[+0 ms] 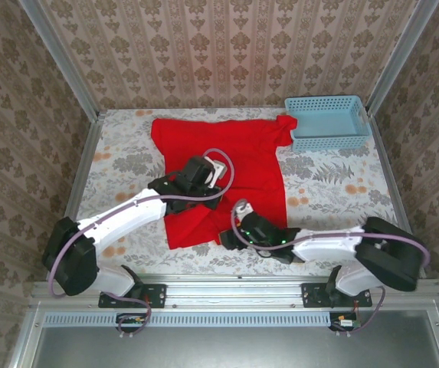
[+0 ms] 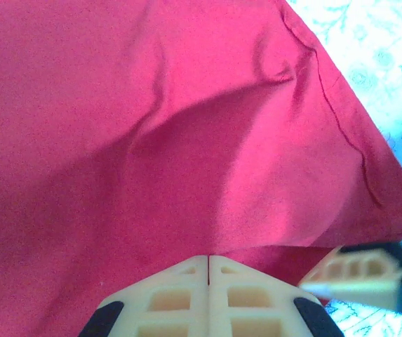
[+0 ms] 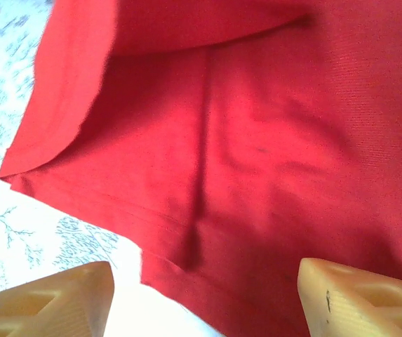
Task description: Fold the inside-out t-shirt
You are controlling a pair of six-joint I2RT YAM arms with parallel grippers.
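1. the plain bright red soft cloth t-shirt (image 1: 242,153) is spread on the floral-patterned table top (image 1: 127,161). its long axis runs from the near edge toward the far edge, and one far sleeve is seen touching the corner of the light-blue slatted plastic basket (image 1: 326,123).
2. the left gripper (image 2: 208,261) is placed over the middle of the garment with its jaws pressed together. a raised fold of the red cloth appears to be pinched between them.
3. the right gripper (image 3: 206,274) is placed at the near hem (image 3: 116,217) with its jaws apart and nothing clamped. in the wrist view the hem is seen running across the gap just ahead of the fingertips, on a slant.
4. the coming move is judged to turn on that relation. the hem lies straight ahead of the parted jaws, so a short advance and a closing would be needed before the near edge can be carried toward the far edge.
5. the right arm is the nearer to the hem, and the left arm is the nearer to the centre.
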